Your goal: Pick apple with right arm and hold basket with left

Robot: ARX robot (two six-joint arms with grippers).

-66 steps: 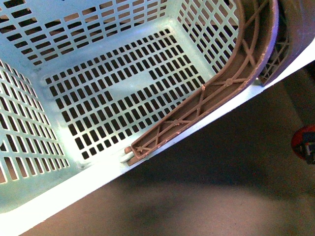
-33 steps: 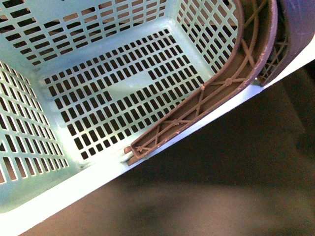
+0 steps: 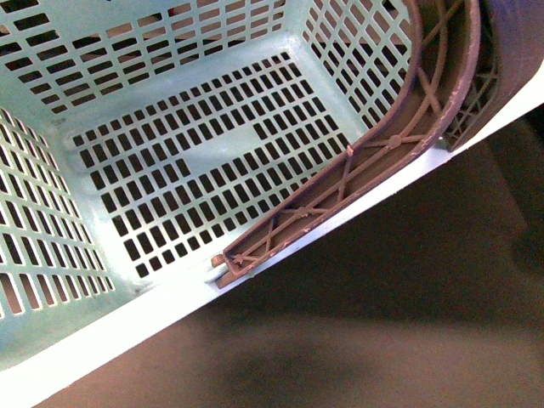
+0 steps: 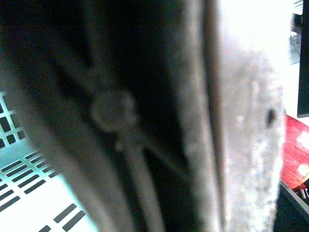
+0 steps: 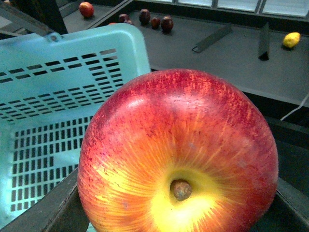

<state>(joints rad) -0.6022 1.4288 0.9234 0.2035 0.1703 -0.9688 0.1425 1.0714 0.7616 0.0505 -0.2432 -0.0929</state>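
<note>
The pale aqua basket (image 3: 178,161) fills the front view, tilted, with its slotted floor empty. Its brown-mauve ribbed handle (image 3: 374,161) curves along the near rim. The left wrist view is a blurred close-up of that handle (image 4: 145,145), on which my left gripper is shut; its own fingers do not show. The red and yellow apple (image 5: 178,150) fills the right wrist view, with my right gripper (image 5: 178,215) shut on it, beside and above the basket's wall (image 5: 72,72). A red patch of the apple (image 4: 295,150) shows at the edge of the left wrist view. Neither arm shows in the front view.
Behind the basket is a dark grey tabletop (image 5: 227,63). On it lie small dark red fruits (image 5: 155,20), an orange-red fruit (image 5: 86,8), a yellow lemon (image 5: 291,39) and two dark brackets (image 5: 263,46). Below the basket's rim is brown floor (image 3: 382,340).
A red shape at the right edge of the front view two seconds ago is gone from that view. The basket has barely shifted.
</note>
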